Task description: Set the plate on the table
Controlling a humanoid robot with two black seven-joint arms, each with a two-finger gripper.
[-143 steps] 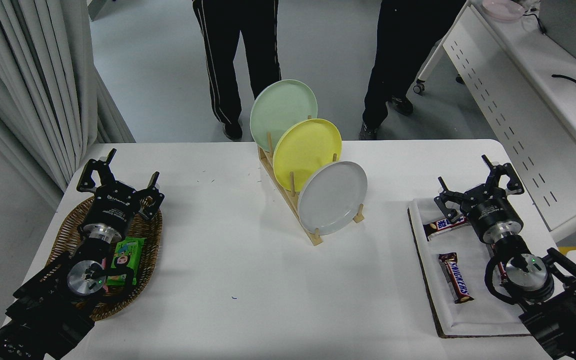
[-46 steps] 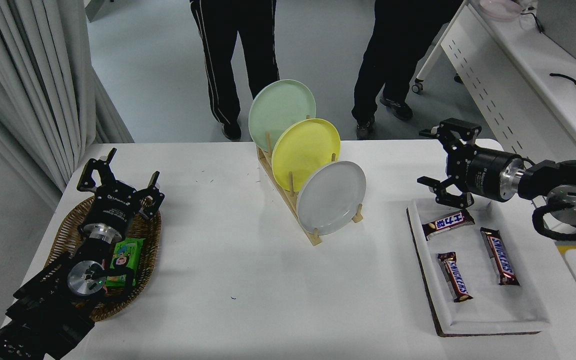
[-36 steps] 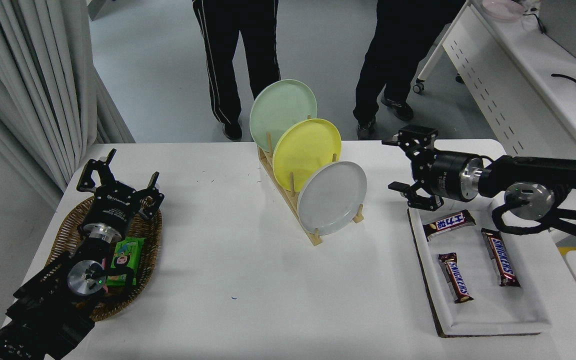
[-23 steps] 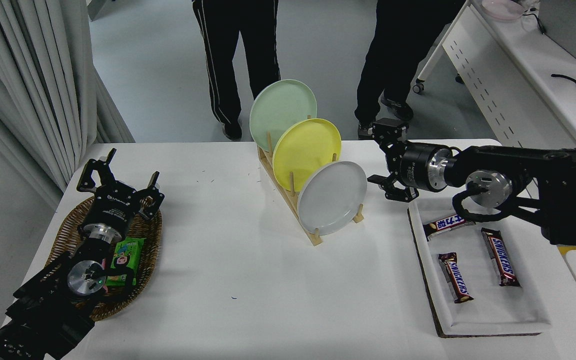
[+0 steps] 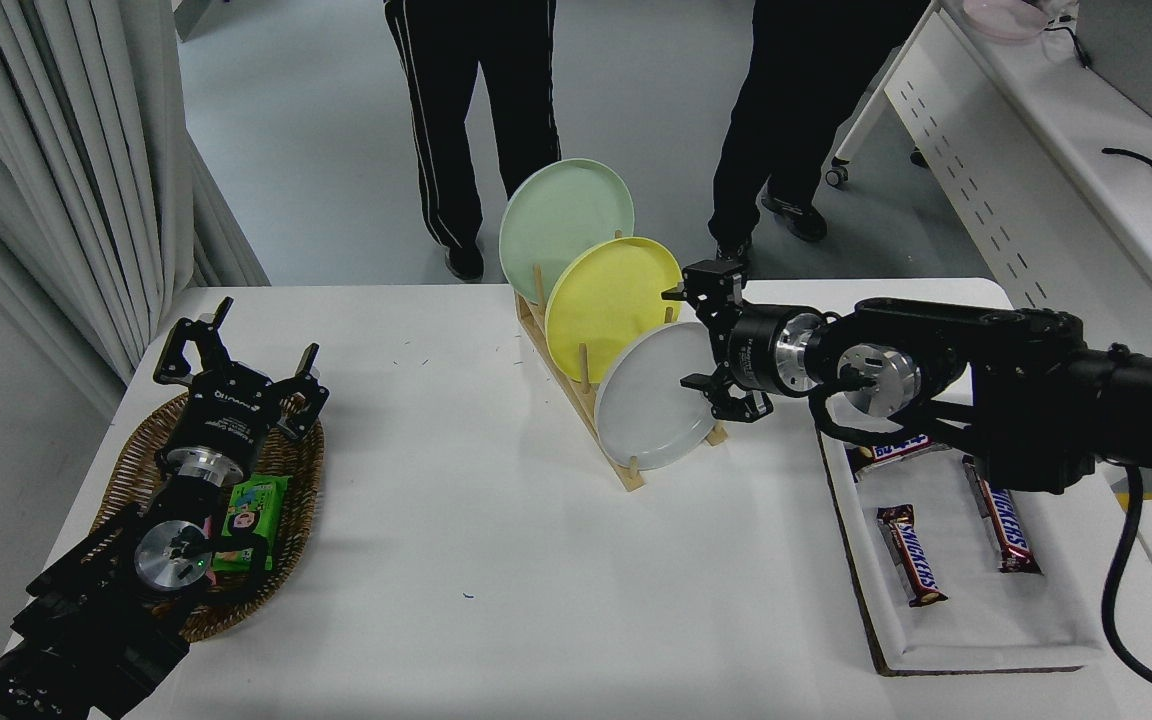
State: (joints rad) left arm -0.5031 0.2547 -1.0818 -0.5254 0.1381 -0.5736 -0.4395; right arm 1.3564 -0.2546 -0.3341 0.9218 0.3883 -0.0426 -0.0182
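The light-grey plate [image 5: 651, 408] stands on edge in the front slot of a wooden rack [image 5: 576, 385] on the white table [image 5: 456, 520]. A yellow plate [image 5: 608, 300] and a pale green plate [image 5: 561, 225] stand behind it. My right gripper [image 5: 701, 345] is open, reaching in from the right, with its fingers spread above and below the grey plate's right rim. I cannot tell whether it touches the plate. My left gripper [image 5: 236, 355] is open and parked at the lower left over a wicker basket [image 5: 206, 500].
A white tray [image 5: 956, 600] with candy bars [image 5: 911, 568] lies at the right, under my right arm. A green snack pack [image 5: 251, 520] lies in the basket. Two people's legs [image 5: 481, 130] stand at the table's far side. A white perforated desk [image 5: 1026, 200] stands at the right.
My right arm has swung up from over the tray and moved left across the table, bringing the open gripper to the grey plate's right rim. The plates and left arm have not moved.
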